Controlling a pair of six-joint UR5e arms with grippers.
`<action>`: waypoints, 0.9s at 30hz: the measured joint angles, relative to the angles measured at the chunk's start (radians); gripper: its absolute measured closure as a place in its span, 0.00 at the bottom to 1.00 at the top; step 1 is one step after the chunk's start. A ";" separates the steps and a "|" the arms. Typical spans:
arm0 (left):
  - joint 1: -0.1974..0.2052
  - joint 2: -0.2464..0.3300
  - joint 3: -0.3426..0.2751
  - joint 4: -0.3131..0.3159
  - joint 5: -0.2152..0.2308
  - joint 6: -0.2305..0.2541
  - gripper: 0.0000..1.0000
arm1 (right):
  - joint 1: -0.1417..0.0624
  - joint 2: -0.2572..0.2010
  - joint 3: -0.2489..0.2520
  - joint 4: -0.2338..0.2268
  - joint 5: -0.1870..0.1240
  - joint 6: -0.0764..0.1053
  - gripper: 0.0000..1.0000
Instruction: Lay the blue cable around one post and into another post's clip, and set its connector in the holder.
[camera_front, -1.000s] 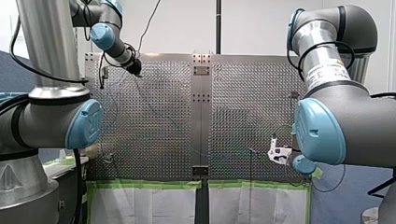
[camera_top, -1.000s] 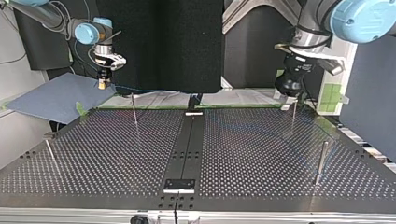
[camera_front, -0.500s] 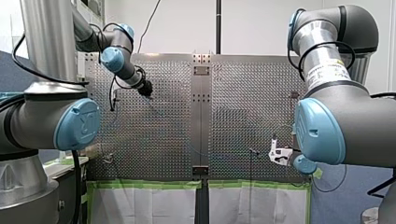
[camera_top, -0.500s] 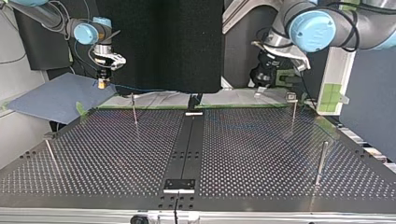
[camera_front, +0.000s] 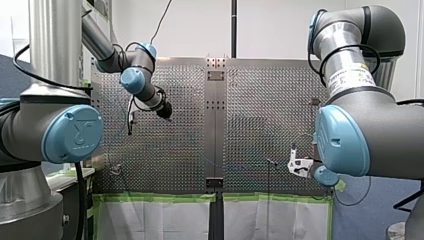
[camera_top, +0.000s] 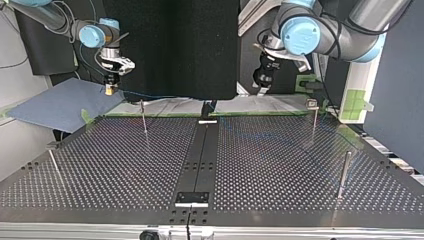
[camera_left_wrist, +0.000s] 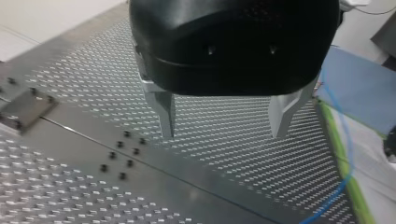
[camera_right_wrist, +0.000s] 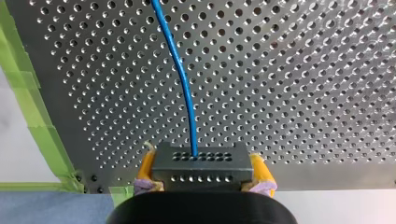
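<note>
The perforated metal table (camera_top: 280, 165) is stretching out under both my arms, with a dark centre strip (camera_top: 200, 150) running down its middle. My right gripper (camera_right_wrist: 203, 173) is pinching the connector (camera_right_wrist: 201, 161) between its yellow pads (camera_right_wrist: 145, 164), one pad clamping each end. It is hanging well away from the strip, out by the green tape (camera_right_wrist: 32, 102) on the table's edge. The blue cable (camera_right_wrist: 184, 84) is leaving the connector's middle hole and trailing slack back toward the strip. By my reading it is going round no post yet. I reckon I'm holding that end up and off to the side so the line can be steered.

My left gripper (camera_left_wrist: 224, 134) is hovering over the table just beside the strip, metal fingers (camera_left_wrist: 164, 114) spread wide, gripping nothing and touching nothing. I'd say it is waiting open to take the cable partway along, toward the thin post (camera_top: 143, 117) standing a little off the strip.
</note>
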 joint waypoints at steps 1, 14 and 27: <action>-0.007 -0.007 -0.005 0.007 -0.007 -0.002 0.00 | 0.000 0.000 0.000 0.003 0.000 0.000 1.00; -0.117 -0.117 0.068 0.117 -0.117 -0.068 0.00 | -0.001 0.000 0.000 0.043 0.004 -0.025 1.00; -0.243 -0.243 0.194 0.243 -0.243 -0.081 0.00 | -0.005 0.001 0.001 0.049 0.003 -0.039 1.00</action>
